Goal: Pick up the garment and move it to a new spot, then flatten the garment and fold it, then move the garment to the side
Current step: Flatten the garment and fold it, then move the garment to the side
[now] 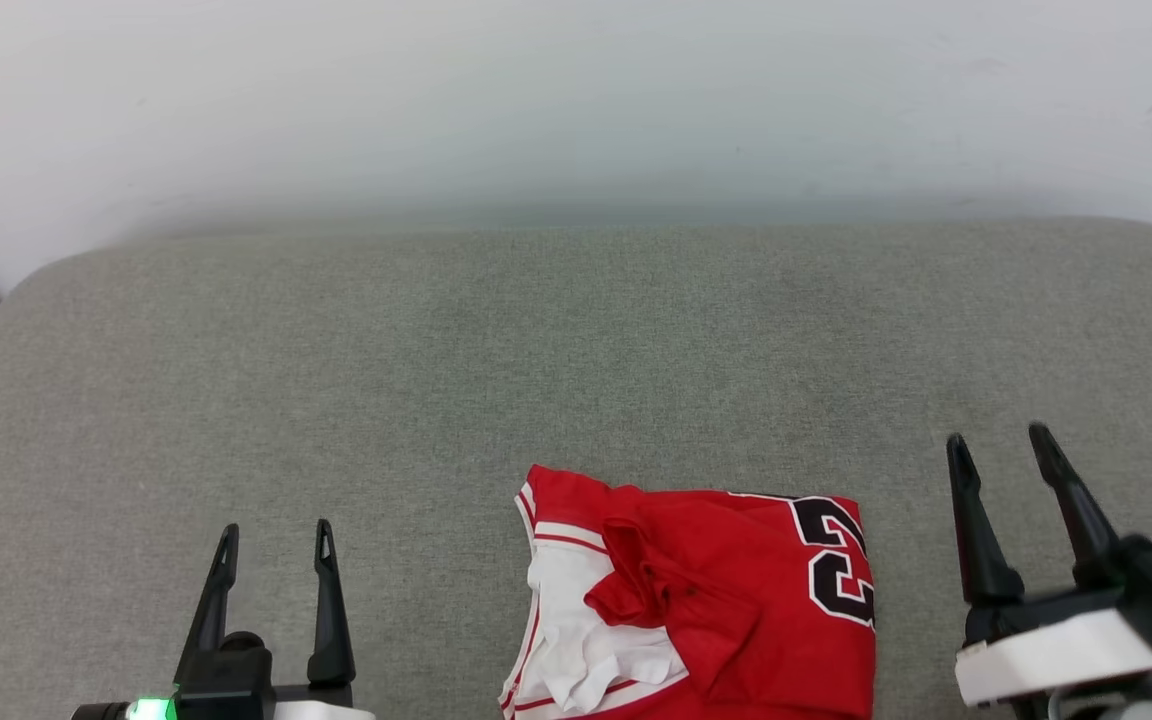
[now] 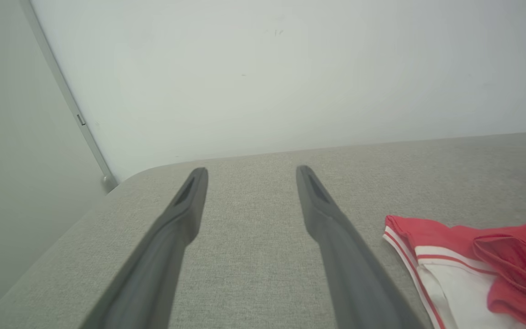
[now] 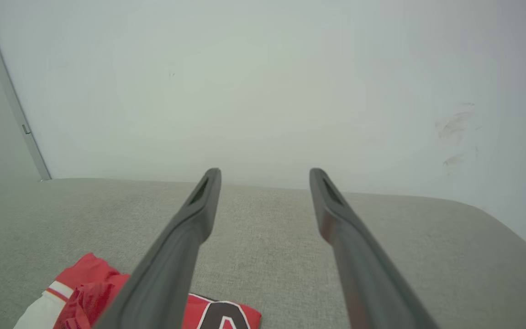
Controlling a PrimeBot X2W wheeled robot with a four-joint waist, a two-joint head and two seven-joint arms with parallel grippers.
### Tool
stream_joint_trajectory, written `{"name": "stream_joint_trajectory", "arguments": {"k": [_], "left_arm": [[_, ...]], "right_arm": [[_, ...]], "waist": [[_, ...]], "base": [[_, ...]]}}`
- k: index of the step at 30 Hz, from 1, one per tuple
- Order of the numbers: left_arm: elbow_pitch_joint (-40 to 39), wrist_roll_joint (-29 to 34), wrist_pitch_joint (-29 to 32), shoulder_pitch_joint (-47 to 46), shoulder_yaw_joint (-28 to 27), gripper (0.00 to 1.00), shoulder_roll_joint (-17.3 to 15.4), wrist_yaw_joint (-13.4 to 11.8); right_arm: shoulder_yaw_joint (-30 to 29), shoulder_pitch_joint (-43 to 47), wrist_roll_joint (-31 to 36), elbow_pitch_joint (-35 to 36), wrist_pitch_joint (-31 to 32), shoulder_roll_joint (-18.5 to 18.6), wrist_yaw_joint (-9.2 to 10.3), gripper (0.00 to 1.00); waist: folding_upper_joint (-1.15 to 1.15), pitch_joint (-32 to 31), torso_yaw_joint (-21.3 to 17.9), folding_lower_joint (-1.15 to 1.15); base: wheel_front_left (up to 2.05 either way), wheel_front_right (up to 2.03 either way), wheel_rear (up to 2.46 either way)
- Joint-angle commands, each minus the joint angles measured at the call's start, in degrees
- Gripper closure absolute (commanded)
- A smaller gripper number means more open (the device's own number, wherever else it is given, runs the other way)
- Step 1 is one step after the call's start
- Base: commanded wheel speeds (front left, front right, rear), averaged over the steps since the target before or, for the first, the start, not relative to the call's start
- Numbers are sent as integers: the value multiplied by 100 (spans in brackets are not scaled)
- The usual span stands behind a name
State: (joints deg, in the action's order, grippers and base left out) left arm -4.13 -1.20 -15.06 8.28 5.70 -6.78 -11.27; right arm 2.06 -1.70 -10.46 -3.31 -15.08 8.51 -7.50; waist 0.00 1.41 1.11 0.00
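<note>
Although the pale wall [image 1: 576, 100] takes up the top of what I can see, the business is all on the grey upholstered cushion [image 1: 436, 350] in front of it, wide and bare across the middle. Down at its near edge lies the garment [image 1: 736, 600], between the two arms and nearer the right one. It is a compact, rumpled packet, red body uppermost. A white sleeve [image 1: 576, 640] shows on its left side, a loose red flap [image 1: 656, 590] is bunched over the middle, and part of the black number [image 1: 836, 560] sits at its right edge. The left gripper [image 1: 276, 528] rests well off to its left and the right gripper [image 1: 997, 436] just off its right side. Both have their fingers spread apart with nothing between them, and neither touches the cloth.

From where I stand, this could be a heap waiting to be lifted and spread, or a rough fold already set down; the lumpy middle does not settle it. Either way, I'd judge that any handling goes best at the firm trimmed edges, both sides together. Taking it by that loose flap would drag the layers apart. So near the front edge, it could also slide off.
</note>
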Motion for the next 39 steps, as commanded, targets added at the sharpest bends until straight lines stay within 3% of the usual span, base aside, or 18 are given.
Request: {"name": "stream_joint_trajectory", "arguments": {"k": [1, 10, 16, 21, 25, 30, 34, 39], "left_arm": [[-28, -7, -14, 78, -20, 0, 16, 15], [-69, 16, -15, 200, -119, 0, 70, 104], [-83, 47, -15, 197, -137, 0, 101, 157], [-102, 53, -14, 71, -129, 0, 144, 159], [-94, 58, -14, -20, -111, 0, 172, 177], [-91, 62, -14, -75, -111, 0, 193, 208], [-105, 67, -14, -131, -129, 0, 205, 212], [-125, 74, -14, -209, -130, 0, 223, 239]], "right_arm": [[-57, 152, 49, 79, -8, -85, 2, 0], [-256, 912, 194, 372, -9, -423, 2, 0], [-391, 682, 278, 531, -9, -448, 2, 0], [-537, 42, 236, 718, -8, -193, 2, 0], [-423, -676, 139, 572, 137, 258, 2, 0], [307, -1377, -590, 228, 1770, 1026, 3, 0], [898, -1659, -1807, 56, 3530, 1643, 2, 0], [1191, -1555, -3399, -119, 5352, 2161, 2, 0]], "waist": [[0, -16, 2, 0], [0, -68, -15, 0], [0, -35, -11, 0], [0, 98, 15, 0], [0, 204, 40, 0], [0, 296, 67, 0], [0, 380, 79, 0], [0, 534, 113, 0]], "base": [[0, 0, 0], [0, 0, 0], [0, 0, 0], [0, 0, 0], [0, 0, 0], [0, 0, 0], [0, 0, 0], [0, 0, 0]]}}
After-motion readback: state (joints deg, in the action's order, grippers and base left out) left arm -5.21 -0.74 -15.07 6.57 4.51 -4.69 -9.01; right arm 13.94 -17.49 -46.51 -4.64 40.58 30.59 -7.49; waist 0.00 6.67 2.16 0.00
